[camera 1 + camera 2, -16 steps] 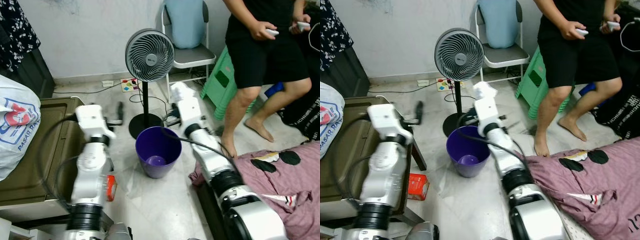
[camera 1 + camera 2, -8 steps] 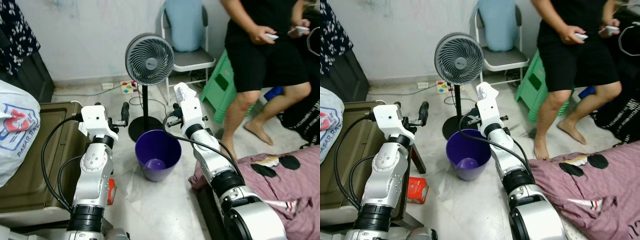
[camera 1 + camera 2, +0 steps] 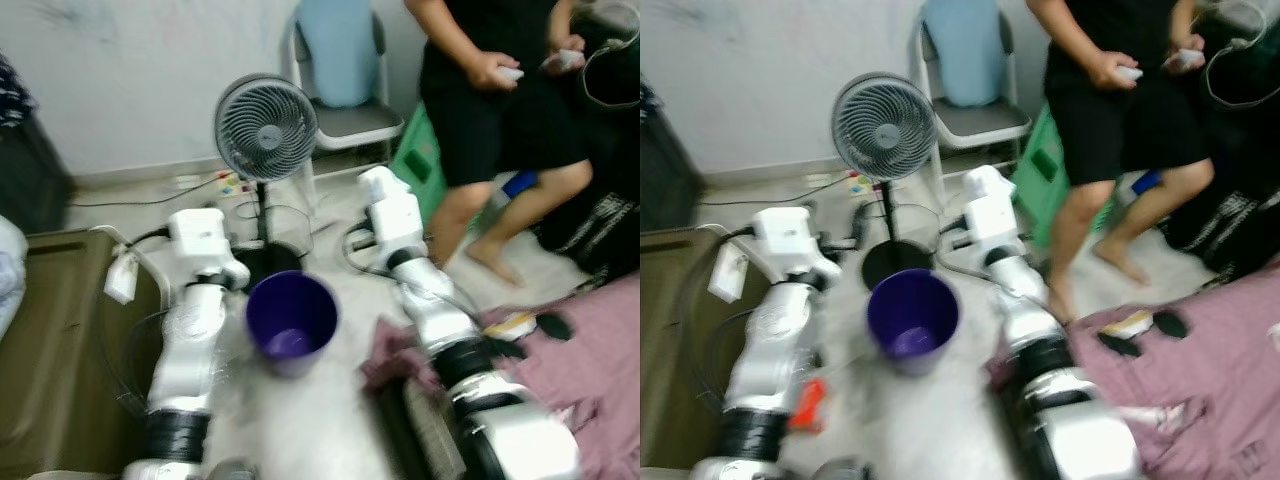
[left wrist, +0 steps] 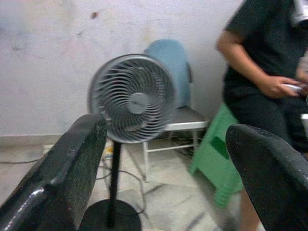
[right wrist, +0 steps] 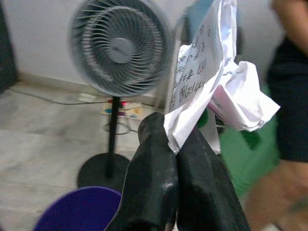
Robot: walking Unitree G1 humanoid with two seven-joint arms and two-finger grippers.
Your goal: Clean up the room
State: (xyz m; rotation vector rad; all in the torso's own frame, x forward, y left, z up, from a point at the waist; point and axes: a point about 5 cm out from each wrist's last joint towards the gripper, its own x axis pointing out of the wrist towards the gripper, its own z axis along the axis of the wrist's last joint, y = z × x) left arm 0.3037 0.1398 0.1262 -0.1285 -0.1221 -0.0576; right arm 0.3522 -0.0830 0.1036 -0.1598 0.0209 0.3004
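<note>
A purple bin stands on the pale floor between my two raised arms. My right gripper is shut on a crumpled white paper with printed text, held above and just behind the bin's rim. My left gripper is open with its two black fingers wide apart and nothing between them. It points at the standing fan. These head views are blurred.
The grey fan stands just behind the bin on a black base. Behind it are a chair with a blue cushion and a green stool. A person stands at the right. Pink bedding lies right, a brown cabinet left, a red box on the floor.
The camera has swung, so the whole picture has shifted left and blurred. Both arms stay raised by the bin, and the paper stays in my right gripper.
</note>
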